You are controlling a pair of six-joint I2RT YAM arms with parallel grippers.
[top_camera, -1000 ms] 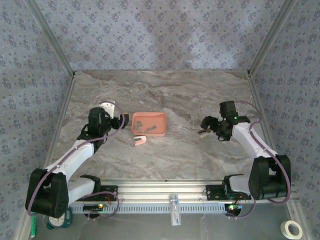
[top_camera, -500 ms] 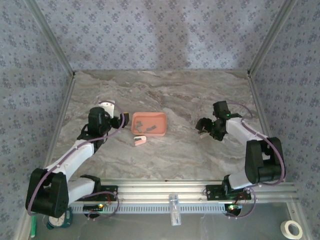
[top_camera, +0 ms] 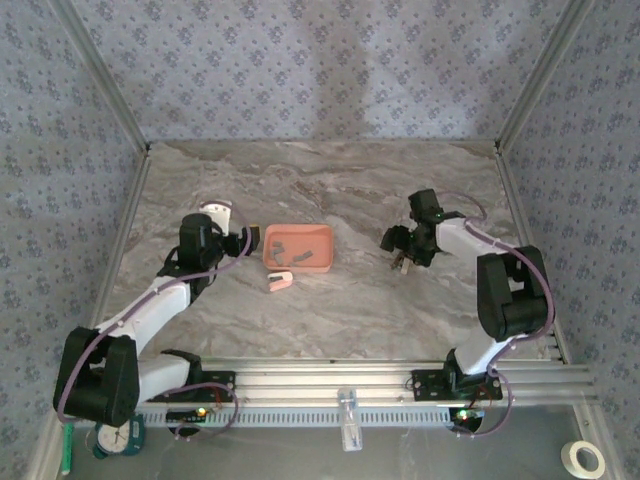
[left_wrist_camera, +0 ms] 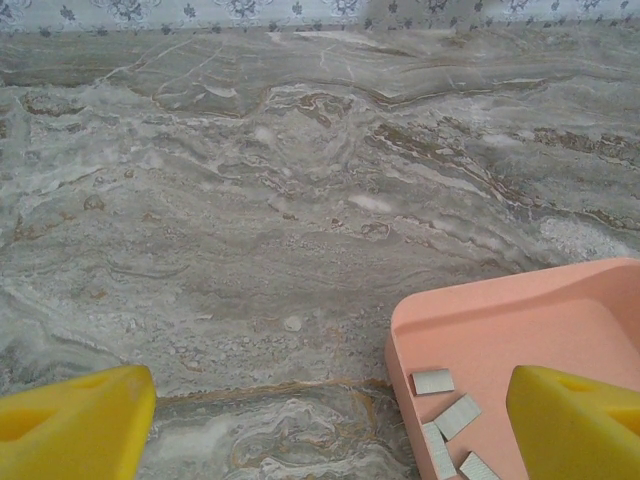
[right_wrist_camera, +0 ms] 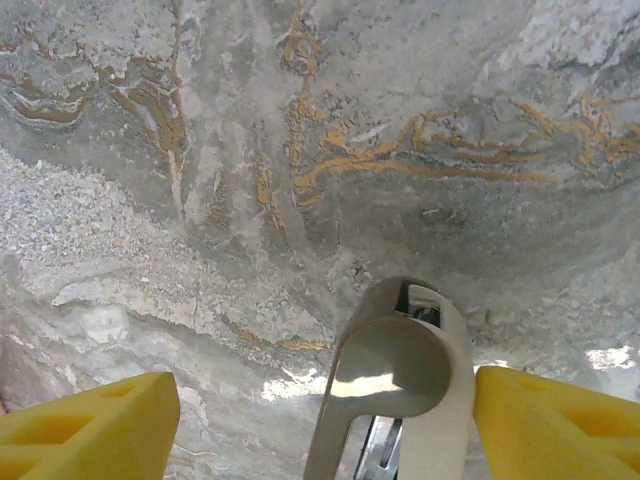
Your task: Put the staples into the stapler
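Starting at the near edge, 2 arms rise from a metal rail [top_camera: 330, 382] and reach out over a marble-patterned table [top_camera: 340, 320]. First past the rail lies the stapler [top_camera: 279, 281], white on top and pink below. It rests on the table just in front of the near left corner of a salmon tray [top_camera: 315, 242], apart from both grippers.

The staples [left_wrist_camera: 446, 415] lie inside that tray. The left wrist view shows 4 short grey strips bunched in 1 corner, and more grey bits are visible from above. The left gripper [top_camera: 246, 242] hovers at the tray's left end with its jaws wide apart and nothing between them. 1 yellow fingertip [left_wrist_camera: 575, 420] hangs over the tray floor, the other over the table.

Well apart to the right, the right gripper [top_camera: 399, 252] points down over a small cream-and-chrome object [right_wrist_camera: 395, 370] (a desk tool of some kind, I cannot tell which). Its yellow fingers stand spread on either side of that object. Table shows between the object and 1 finger, while the other sits right at its edge, so this hand is open and not clamped.

Beyond both hands the table runs back to patterned walls [top_camera: 320, 70].
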